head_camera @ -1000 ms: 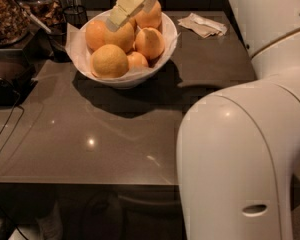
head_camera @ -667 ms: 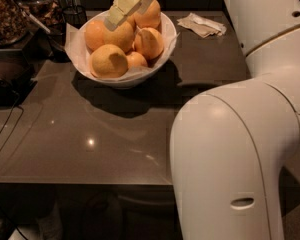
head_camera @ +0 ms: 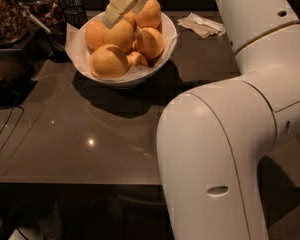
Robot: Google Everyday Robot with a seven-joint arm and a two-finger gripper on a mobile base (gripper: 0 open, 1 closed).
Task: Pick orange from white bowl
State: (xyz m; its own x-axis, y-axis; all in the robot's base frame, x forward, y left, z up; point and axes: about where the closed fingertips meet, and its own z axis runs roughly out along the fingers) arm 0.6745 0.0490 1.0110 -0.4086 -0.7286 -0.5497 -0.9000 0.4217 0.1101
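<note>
Gripper [head_camera: 111, 18] over white bowl [head_camera: 121, 80] — orange [head_camera: 121, 36] just beneath its tip

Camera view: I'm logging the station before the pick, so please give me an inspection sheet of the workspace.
Surface: dark glossy tabletop, one light glint.
Job's things: wide white paper-lined bowl at the far side, heaped with round yellowish-orange oranges.
Clutter: crumpled pale paper napkin right of the bowl; containers of brown food far left.
Claw: cream claw low over the heap's top; contact unclear.
Cables: thin dark cable across the table's left edge.
Surroundings: robot's white arm fills the right foreground; dark background.
</note>
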